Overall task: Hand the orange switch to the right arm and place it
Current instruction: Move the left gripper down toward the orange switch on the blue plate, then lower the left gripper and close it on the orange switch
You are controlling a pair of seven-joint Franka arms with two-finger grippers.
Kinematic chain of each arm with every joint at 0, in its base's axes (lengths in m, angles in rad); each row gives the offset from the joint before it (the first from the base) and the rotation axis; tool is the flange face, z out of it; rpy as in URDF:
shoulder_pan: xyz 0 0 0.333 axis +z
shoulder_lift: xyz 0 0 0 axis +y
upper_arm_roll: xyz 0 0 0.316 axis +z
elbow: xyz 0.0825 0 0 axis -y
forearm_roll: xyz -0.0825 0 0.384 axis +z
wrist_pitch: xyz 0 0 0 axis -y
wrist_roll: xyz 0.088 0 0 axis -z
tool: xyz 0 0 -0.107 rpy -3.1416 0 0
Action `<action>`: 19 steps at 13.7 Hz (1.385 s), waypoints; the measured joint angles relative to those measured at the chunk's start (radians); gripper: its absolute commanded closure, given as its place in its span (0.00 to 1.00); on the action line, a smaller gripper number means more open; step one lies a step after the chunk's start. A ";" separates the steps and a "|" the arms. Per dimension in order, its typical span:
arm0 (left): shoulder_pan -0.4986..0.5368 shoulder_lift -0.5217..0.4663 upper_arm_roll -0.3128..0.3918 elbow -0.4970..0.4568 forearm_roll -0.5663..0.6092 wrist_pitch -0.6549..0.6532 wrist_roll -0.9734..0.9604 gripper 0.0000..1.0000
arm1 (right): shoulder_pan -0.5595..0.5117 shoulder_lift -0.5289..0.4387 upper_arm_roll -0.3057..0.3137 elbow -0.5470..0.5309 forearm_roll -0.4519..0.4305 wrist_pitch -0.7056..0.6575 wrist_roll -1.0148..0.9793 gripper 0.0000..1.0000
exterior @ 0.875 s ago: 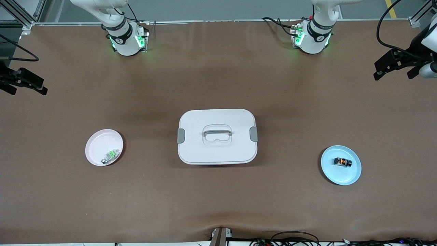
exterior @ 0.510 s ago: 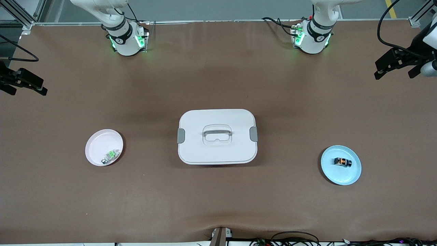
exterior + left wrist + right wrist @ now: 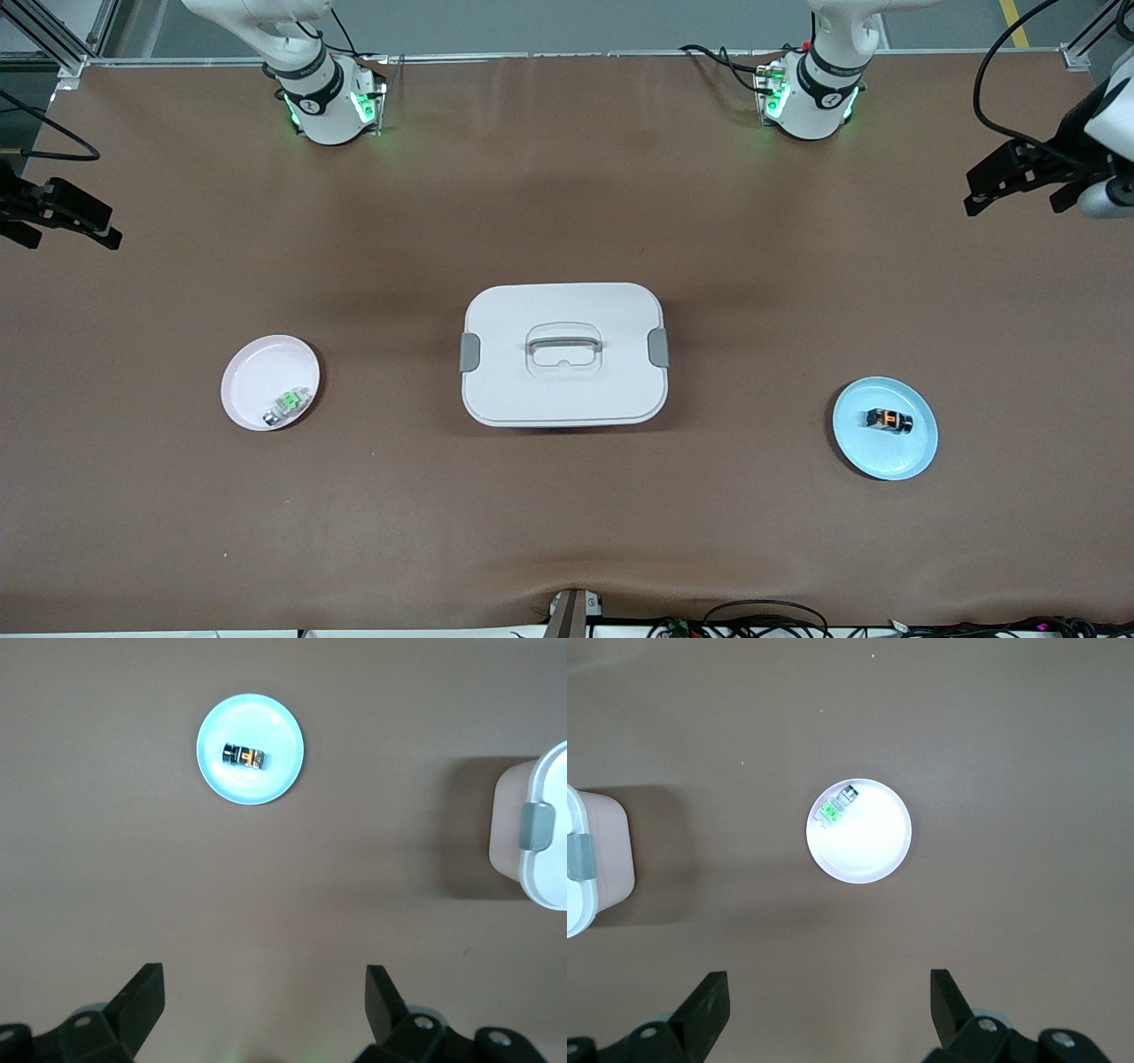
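Observation:
The orange switch [image 3: 889,420], a tiny black part with an orange middle, lies on a light blue plate [image 3: 873,456] toward the left arm's end of the table. In the left wrist view the switch [image 3: 244,754] lies on the plate [image 3: 266,784], well apart from the fingertips. My left gripper [image 3: 1014,190] hangs open and empty above the table's edge at its own end; it also shows in its wrist view [image 3: 264,992]. My right gripper [image 3: 73,232] is open and empty above the table's other end, and shows in its wrist view [image 3: 830,992].
A white lidded box [image 3: 564,354] with a handle and grey clips stands mid-table and shows in both wrist views [image 3: 540,837] [image 3: 594,859]. A pink plate [image 3: 261,372] holds a small green-and-silver part [image 3: 285,405] toward the right arm's end; they also show in the right wrist view, plate [image 3: 868,846] and part [image 3: 835,808].
My left gripper has shifted slightly above its end of the table. The right gripper and the things on the table have not moved.

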 measured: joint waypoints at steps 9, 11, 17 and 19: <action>0.003 0.133 0.007 -0.074 0.013 0.178 0.000 0.00 | 0.000 0.000 0.002 0.000 0.000 0.008 0.000 0.00; 0.003 0.172 0.007 -0.099 0.035 0.252 0.000 0.00 | 0.000 0.000 0.002 0.000 0.000 0.008 0.000 0.00; 0.039 0.320 0.010 -0.112 0.107 0.413 0.005 0.00 | 0.000 0.000 0.002 -0.001 0.001 0.009 0.000 0.00; 0.046 0.378 0.010 -0.114 0.107 0.466 0.007 0.00 | 0.000 0.000 0.002 -0.001 0.001 0.012 0.000 0.00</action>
